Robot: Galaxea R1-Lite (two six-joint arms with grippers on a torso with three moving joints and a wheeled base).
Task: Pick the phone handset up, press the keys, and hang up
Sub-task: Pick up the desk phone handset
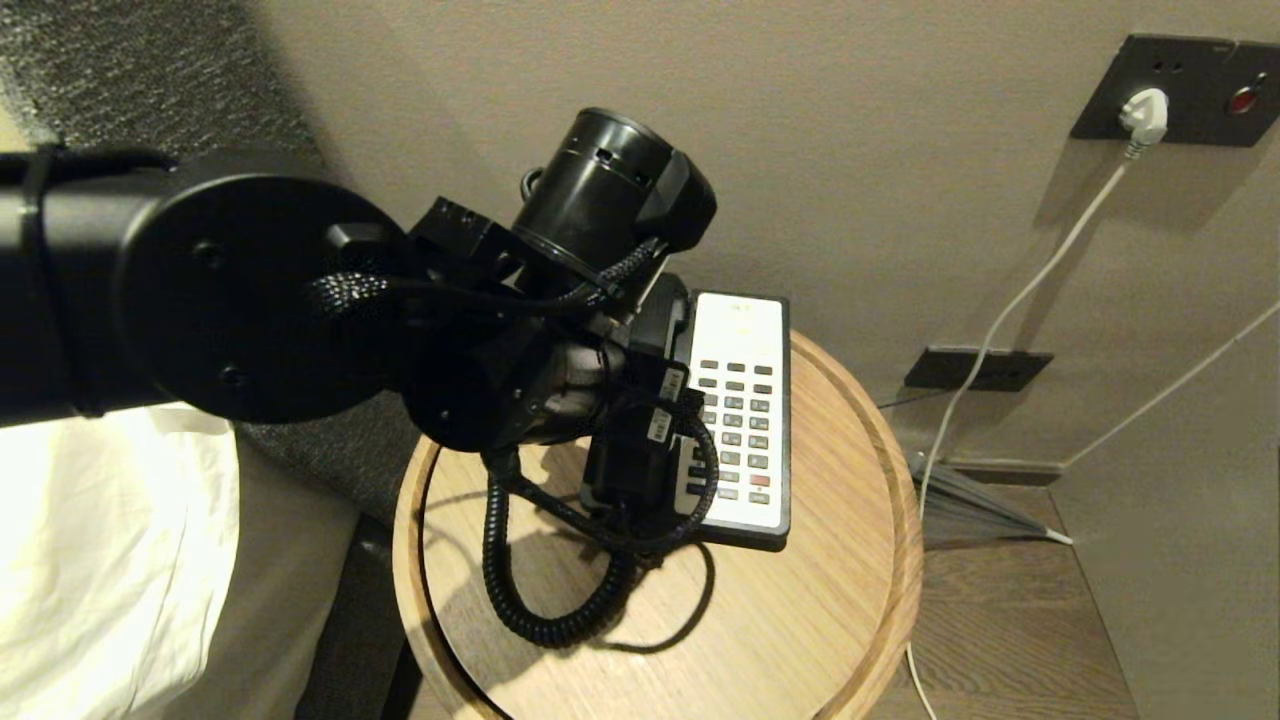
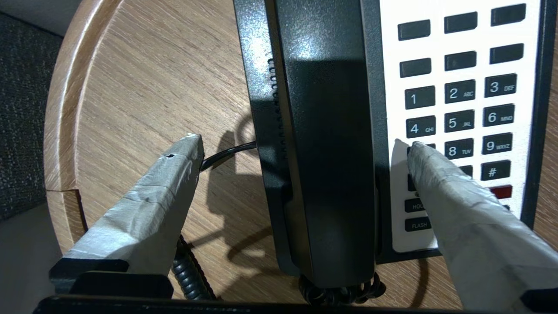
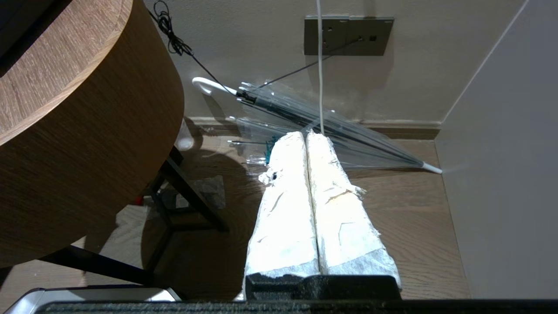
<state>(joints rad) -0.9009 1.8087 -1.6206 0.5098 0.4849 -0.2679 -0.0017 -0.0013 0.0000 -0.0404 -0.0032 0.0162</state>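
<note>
the phone handset lies seated in its cradle along one side of the phone base, which sits on the round wooden side table by the wall. the left gripper hangs right over it with its taped fingers spread wide, one over the bare wood beside the base and the other over the keypad near the lower keys; nothing is held and no contact shows. the handset looks like rigid, glossy plastic, probably light but slick, so the taped pads should help; the straight middle stretch between the rounded ends seems the best place to close on, gripping across its width. the coiled cord loops loose on the tabletop and will likely tug a little as the receiver lifts. the far finger sits close to the keys, so a sloppy descent could press one early. no containers are in view. the right gripper is parked low beside the table, fingers pressed together and empty, aimed at a folded clear umbrella on the floor.
</note>
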